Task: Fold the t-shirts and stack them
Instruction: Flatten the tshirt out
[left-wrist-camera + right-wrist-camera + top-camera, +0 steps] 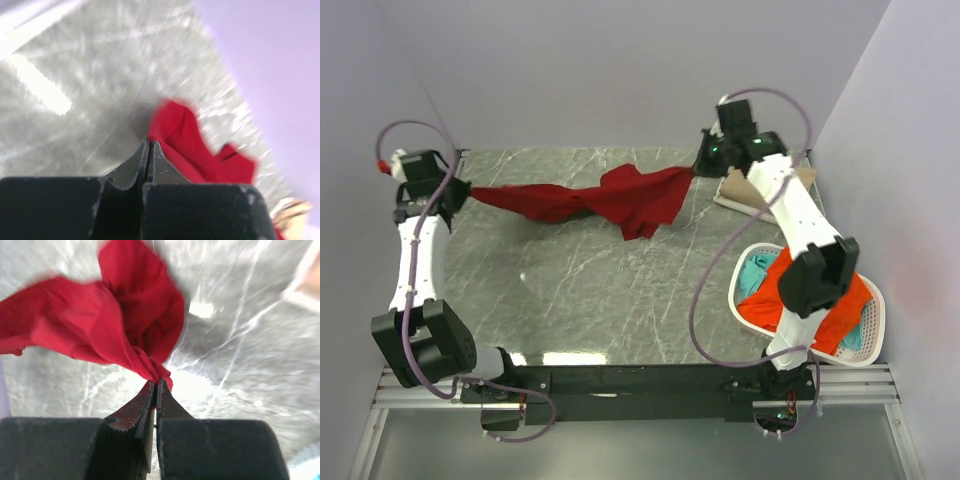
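A dark red t-shirt (620, 197) hangs stretched between two robot arms above a marbled tabletop (580, 300), spanning from about 9 o'clock to 1 o'clock in the overhead view. The left tool (460, 193) is clamped fully shut on one thin end of the cloth, and the right tool (703, 165) is pinched tight on a bunched corner at the other. Held apart this way, the shirt is drawn into a rope on the left while its middle sags and crumples onto the surface, which suggests the pair is trying to spread it flat before folding. An orange-red shirt (767, 305) and a teal shirt (755, 270) sit in the white basket (876, 330) at 4 o'clock, beneath the right arm. A tan piece (735, 188), too hidden to identify, lies at 2 o'clock.
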`<action>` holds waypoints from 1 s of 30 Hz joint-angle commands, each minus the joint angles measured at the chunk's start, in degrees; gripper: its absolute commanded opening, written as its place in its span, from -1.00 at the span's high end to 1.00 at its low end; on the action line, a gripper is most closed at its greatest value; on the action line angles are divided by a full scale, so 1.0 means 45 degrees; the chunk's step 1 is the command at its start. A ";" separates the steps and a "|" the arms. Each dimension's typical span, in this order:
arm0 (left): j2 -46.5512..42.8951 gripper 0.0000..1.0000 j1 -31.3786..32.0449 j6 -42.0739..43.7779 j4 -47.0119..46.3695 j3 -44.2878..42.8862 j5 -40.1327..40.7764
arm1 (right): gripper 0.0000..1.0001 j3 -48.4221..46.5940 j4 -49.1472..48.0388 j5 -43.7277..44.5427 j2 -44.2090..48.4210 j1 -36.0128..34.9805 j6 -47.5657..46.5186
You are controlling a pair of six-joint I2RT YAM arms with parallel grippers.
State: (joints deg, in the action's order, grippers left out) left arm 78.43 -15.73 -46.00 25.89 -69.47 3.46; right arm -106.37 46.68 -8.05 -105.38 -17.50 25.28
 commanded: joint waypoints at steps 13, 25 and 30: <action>-0.1471 0.99 -0.2715 -0.1340 -0.0187 -0.4325 -0.3133 | 1.00 -0.4584 0.2382 0.1769 0.3944 0.0861 -0.0891; -0.2156 0.99 -0.2931 -0.1124 0.0772 -0.7453 -0.2700 | 1.00 -0.3746 -0.0820 0.3273 0.7636 0.0861 -0.1066; -0.1981 0.99 -0.2912 -0.1458 -0.0068 -0.7432 -0.3952 | 1.00 -0.4503 -0.0939 0.3742 0.7053 0.0880 -0.1281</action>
State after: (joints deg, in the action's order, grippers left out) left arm 67.68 -28.49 -51.40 28.67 -102.28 -10.50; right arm -124.99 46.85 5.69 -70.19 -13.87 21.02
